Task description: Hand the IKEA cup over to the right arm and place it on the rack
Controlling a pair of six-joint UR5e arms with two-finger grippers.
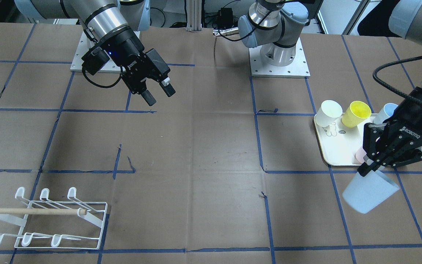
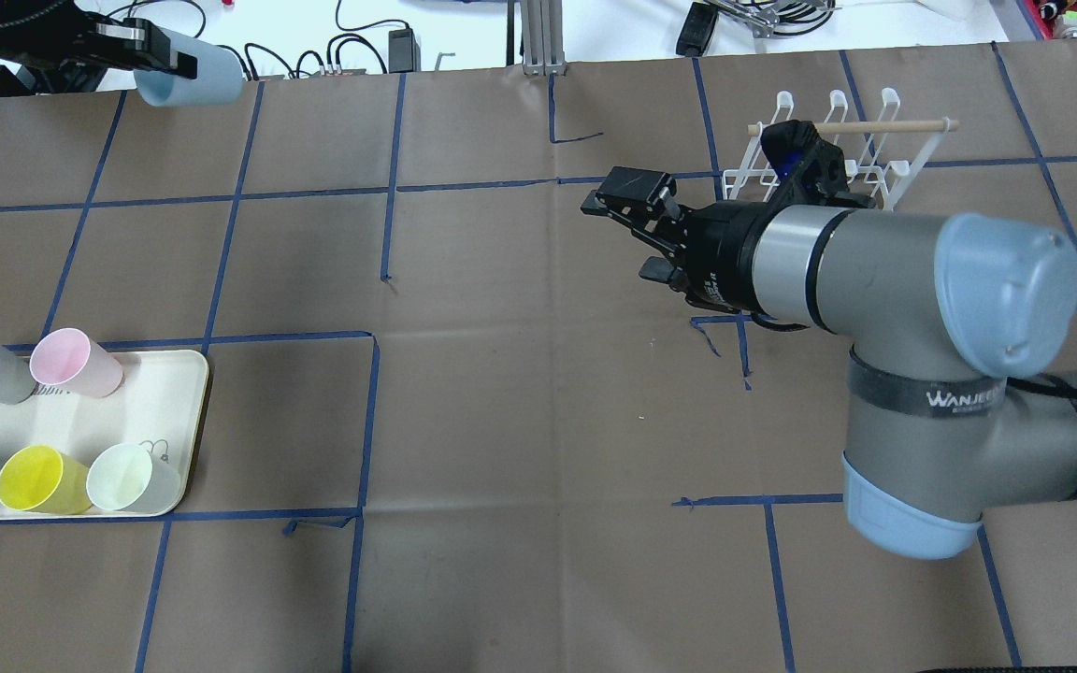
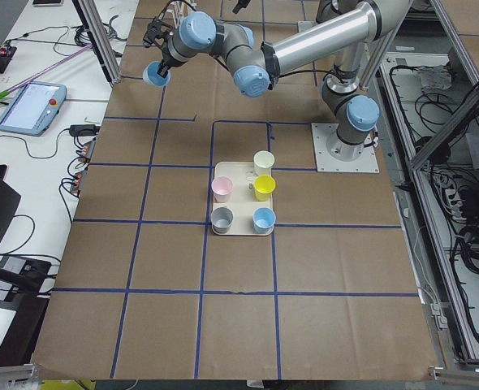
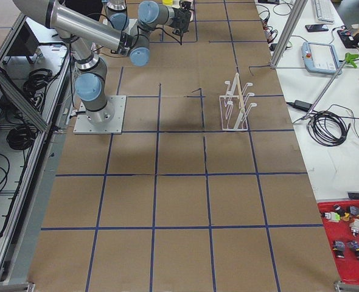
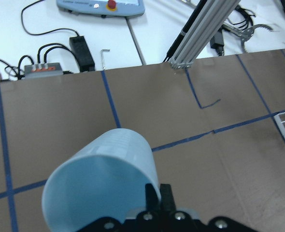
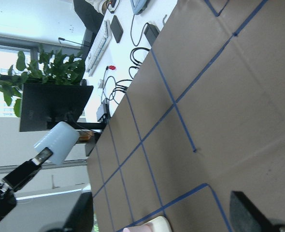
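My left gripper (image 1: 373, 167) is stretched out far left past the cream tray (image 1: 330, 148), clamped on the rim of the pale blue cup (image 1: 370, 192), a smooth tapered plastic cup held tipped in the air. My right gripper (image 1: 158, 94) hangs mid-table, angled down, fingers apart, empty. The white wire rack (image 1: 50, 220) with its wooden dowel stands far right
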